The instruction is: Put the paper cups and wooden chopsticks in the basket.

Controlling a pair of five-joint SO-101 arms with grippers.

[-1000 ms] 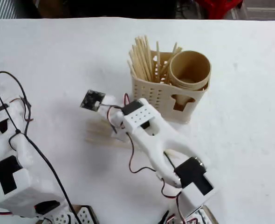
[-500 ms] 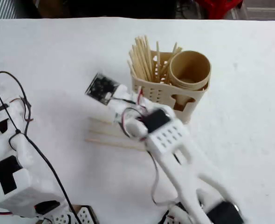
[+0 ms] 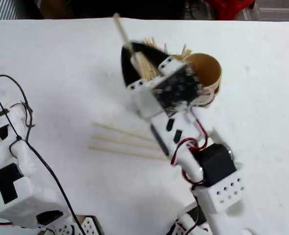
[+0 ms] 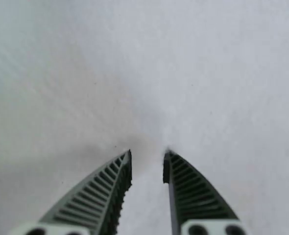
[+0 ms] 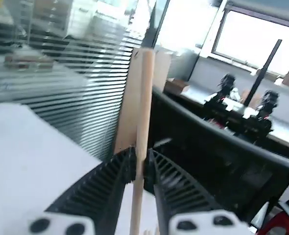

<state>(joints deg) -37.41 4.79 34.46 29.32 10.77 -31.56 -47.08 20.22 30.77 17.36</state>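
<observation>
The right gripper (image 5: 139,164) is clamped on one chopstick (image 5: 143,98) above the basket (image 3: 216,90), near the table's (image 3: 46,58) far edge. The stick stands steeply, free end toward that edge. Paper cups (image 3: 205,68) and many sticks (image 3: 145,66) are in the basket, while three loose chopsticks (image 3: 122,142) lie mid-table. The left gripper (image 4: 147,155) is slightly apart and holds nothing.

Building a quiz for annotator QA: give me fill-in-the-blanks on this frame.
1. The right gripper is shut on one ____.
2. ____ chopsticks lie loose on the table.
3. The left gripper hovers with jaws ____, holding nothing.
Missing: chopstick; three; open.
</observation>
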